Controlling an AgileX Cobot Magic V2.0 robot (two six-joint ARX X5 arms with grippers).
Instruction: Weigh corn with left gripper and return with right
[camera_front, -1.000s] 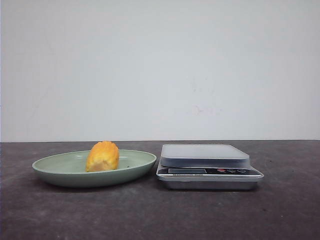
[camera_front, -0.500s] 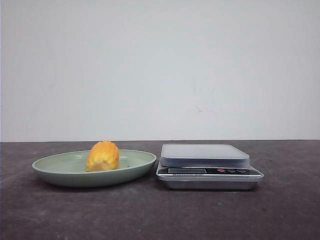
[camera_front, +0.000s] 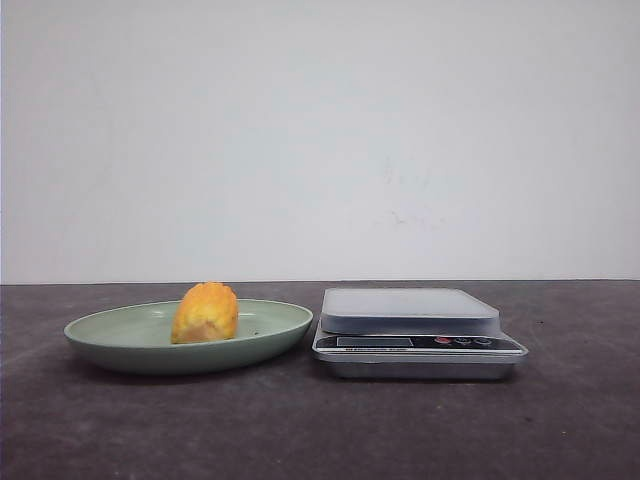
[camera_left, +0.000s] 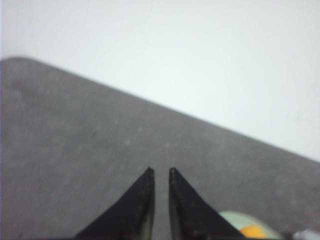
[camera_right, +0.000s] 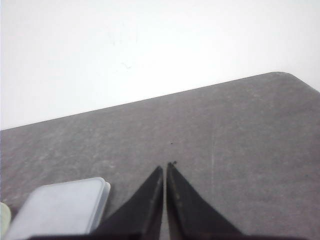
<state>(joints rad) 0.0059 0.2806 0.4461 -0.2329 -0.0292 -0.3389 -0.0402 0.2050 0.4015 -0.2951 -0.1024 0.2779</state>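
On the matte grey table (camera_front: 300, 430) before a white wall (camera_front: 320, 140), the knobbly corn (camera_front: 205, 313) lies in a smooth green plate (camera_front: 110, 345) beside the steel scale (camera_front: 410, 330); left tool (camera_left: 161, 172) nearly closed, right tool (camera_right: 165, 166) closed, both empty.

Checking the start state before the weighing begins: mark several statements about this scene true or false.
1. The stubby yellow-orange corn cob piece lies in the shallow pale green plate. True.
2. The silver digital kitchen scale carries the corn. False: its platform is bare.
3. The scale stands left of the plate in the front view. False: it stands right.
4. The left gripper holds nothing. True.
5. The right gripper grips the corn. False: it is empty, fingertips nearly together.
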